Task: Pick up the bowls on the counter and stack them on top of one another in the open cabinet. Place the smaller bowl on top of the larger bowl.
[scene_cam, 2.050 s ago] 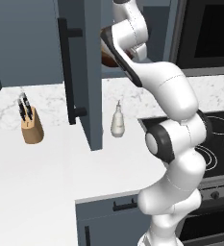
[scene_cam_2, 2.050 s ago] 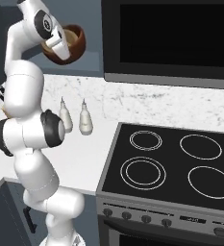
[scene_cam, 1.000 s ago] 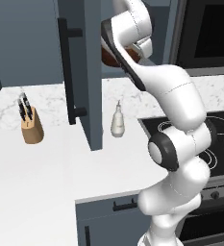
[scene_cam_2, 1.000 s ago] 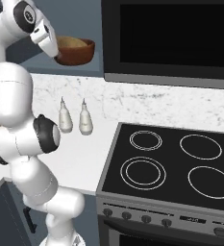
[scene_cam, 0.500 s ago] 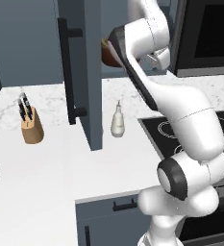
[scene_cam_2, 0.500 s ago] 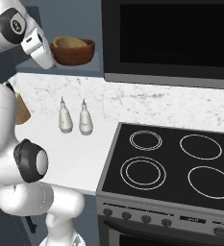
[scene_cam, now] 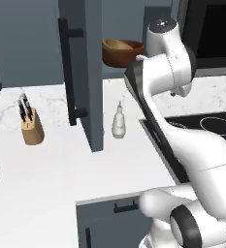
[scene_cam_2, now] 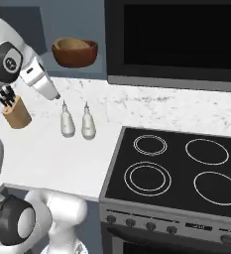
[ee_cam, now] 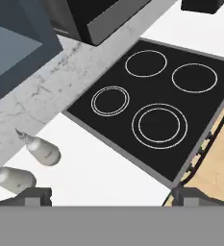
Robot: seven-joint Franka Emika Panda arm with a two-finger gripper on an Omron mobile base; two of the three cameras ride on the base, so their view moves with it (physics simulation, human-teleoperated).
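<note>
Though both bowls (scene_cam_2: 75, 51) sat nested in the cabinet (scene_cam: 83, 72), the gripper (ee_cam: 111, 194), fingers spread and empty, risked clipping shakers (ee_cam: 43, 151) at its 9 o'clock.

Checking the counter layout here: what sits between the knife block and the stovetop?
In the right base view, two white shakers stand side by side on the counter between the knife block and the stovetop.

Reddish-brown larger bowl (scene_cam_2: 75, 55) cradling a light tan smaller bowl (scene_cam_2: 71, 44) — white counter, grey-veined backsplash, black stovetop (scene_cam_2: 179, 169).
</note>
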